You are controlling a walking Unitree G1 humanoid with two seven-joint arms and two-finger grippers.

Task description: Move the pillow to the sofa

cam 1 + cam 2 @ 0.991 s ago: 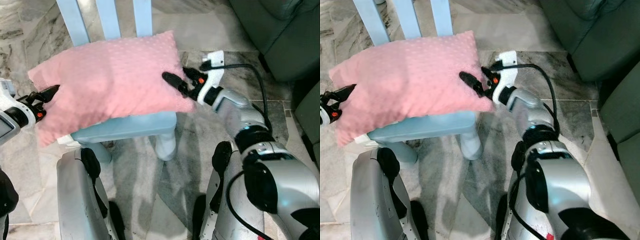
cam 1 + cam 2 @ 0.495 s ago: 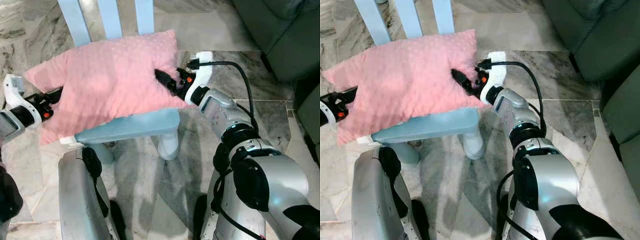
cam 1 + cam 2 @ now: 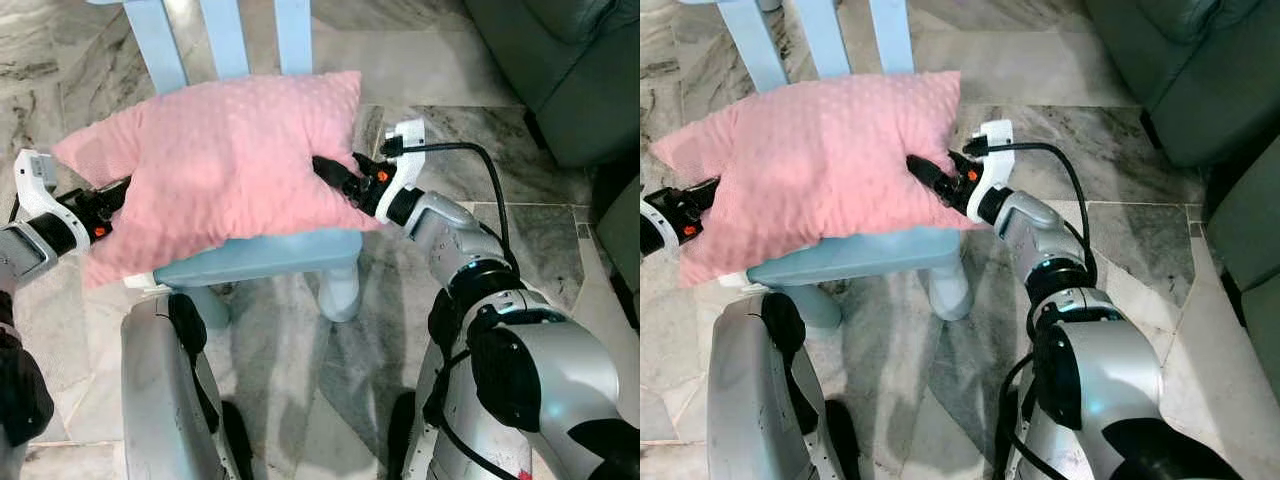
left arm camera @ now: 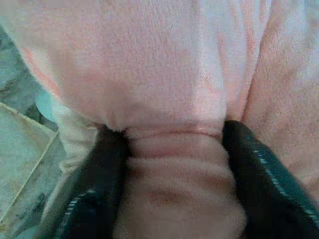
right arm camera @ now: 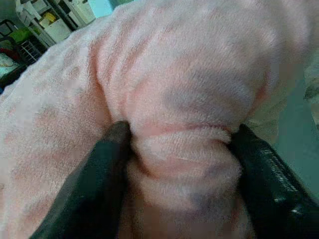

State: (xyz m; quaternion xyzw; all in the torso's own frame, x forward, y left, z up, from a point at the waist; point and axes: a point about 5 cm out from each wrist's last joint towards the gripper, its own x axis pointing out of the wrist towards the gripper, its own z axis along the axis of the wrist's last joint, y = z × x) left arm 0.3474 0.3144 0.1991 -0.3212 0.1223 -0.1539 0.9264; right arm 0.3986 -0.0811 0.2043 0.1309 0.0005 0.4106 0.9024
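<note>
A pink fuzzy pillow (image 3: 220, 150) lies across the seat of a light blue chair (image 3: 260, 262). My left gripper (image 3: 115, 195) is at the pillow's left end and shut on a fold of it; the left wrist view shows pink fabric (image 4: 174, 149) bunched between the black fingers (image 4: 94, 199). At the pillow's right edge my right gripper (image 3: 335, 178) is likewise shut on a pinched ridge of pillow (image 5: 184, 144), with its fingers (image 5: 94, 189) on either side. The dark green sofa (image 3: 560, 70) stands at the upper right.
The chair's blue back slats (image 3: 225, 35) rise behind the pillow. Grey marble floor (image 3: 420, 60) lies open between chair and sofa. Another dark green cushion edge (image 3: 1250, 220) sits at the far right. My own legs (image 3: 160, 400) stand below the chair.
Both grippers moved inward from the pillow's two ends and closed on its fabric. The pillow is squeezed slightly narrower and stays on the chair.
</note>
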